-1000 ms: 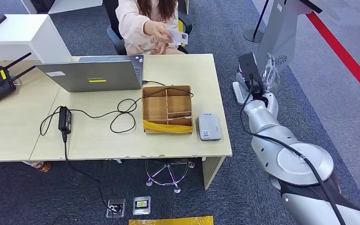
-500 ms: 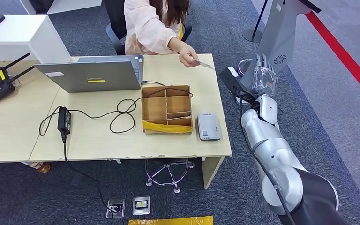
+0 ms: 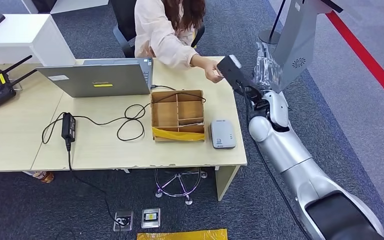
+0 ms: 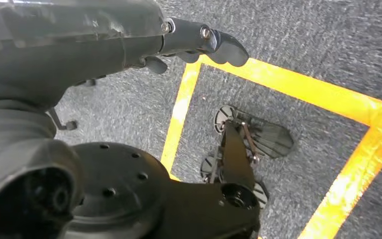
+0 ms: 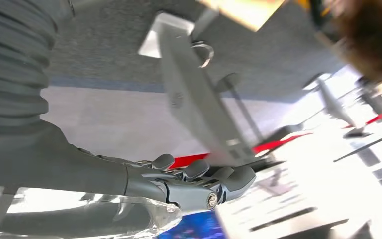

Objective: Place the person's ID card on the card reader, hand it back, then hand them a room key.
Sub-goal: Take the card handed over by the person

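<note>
The right hand [image 3: 266,65] is raised off the table's [image 3: 130,150] right edge, fingers apart and empty, near the person's hand [image 3: 212,74]; the ID card is hidden. The card reader [image 3: 223,134] lies beside the cardboard box [image 3: 178,116]. The left hand [image 4: 199,45] hangs over carpet, holding nothing.

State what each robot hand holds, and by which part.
Nothing. The right hand is raised, empty, near the person's hand; the left hand hangs empty.

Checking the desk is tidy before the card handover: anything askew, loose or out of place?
Mostly tidy. The black cable loops loosely across the desk and trails over the cardboard organiser, whose yellow tape sags along its front edge. The card reader lies flat beside it.
</note>
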You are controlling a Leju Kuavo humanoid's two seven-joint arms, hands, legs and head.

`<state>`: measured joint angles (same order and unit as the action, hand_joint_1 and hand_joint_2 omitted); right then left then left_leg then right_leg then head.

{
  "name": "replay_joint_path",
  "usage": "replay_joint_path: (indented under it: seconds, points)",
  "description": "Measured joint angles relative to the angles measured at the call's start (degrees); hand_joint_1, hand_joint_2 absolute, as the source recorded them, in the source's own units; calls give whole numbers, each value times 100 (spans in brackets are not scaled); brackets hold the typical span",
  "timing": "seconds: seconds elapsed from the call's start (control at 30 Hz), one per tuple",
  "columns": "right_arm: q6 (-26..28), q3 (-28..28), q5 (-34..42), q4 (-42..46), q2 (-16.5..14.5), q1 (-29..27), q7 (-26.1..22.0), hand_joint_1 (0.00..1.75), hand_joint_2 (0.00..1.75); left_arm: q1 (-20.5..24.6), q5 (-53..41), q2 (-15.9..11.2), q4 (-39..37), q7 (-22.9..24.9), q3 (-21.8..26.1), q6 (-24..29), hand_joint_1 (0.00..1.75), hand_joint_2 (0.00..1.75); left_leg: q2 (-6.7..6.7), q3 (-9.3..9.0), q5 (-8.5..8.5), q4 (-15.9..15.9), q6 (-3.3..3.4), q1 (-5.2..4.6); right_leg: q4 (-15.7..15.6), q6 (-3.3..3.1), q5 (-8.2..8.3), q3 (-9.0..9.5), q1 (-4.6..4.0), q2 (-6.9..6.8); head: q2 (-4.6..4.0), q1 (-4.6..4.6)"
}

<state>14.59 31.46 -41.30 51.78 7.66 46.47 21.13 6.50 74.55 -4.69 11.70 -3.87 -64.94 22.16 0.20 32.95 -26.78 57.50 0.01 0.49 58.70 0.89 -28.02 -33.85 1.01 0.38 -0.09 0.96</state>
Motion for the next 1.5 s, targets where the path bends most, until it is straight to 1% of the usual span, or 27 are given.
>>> replay_joint_path:
  seconds: [0.1,0.3,0.63,0.83,1.1,1.5]
  points:
    - [53,563,145,107,1,43,-58,0,175,-5,1,2,-1,-8,-2,-4,0,0,-24,9,7,0,-1,0,0,-1,0,1,0,-26,0,-1]
    - [96,1286,230,172,3,117,-80,0,175,-9,-2,-1,-1,-8,-3,-3,0,0,-30,12,8,0,-2,0,-1,-1,0,1,0,-32,0,1]
    - [60,1981,226,176,66,202,-9,0,175,-9,2,0,-1,-8,-21,4,0,0,-30,12,8,0,-2,0,-2,-2,-1,-1,0,-32,0,-2]
    - [-34,2129,222,104,69,238,51,0,175,-11,-1,-1,-1,-8,-28,4,0,0,-32,14,8,0,-2,0,-2,-2,-1,-1,0,-33,0,-1]
    - [-257,2234,149,-216,15,462,314,0,175,-2,-60,0,-1,-8,-32,-33,0,0,-34,15,8,1,-2,0,-2,-2,-1,-1,0,-35,-1,0]
    - [-445,2254,-26,-343,9,507,390,0,175,1,-64,2,-3,11,-37,-40,0,0,-35,15,8,1,-2,0,-2,-2,-1,-1,0,-35,0,-1]
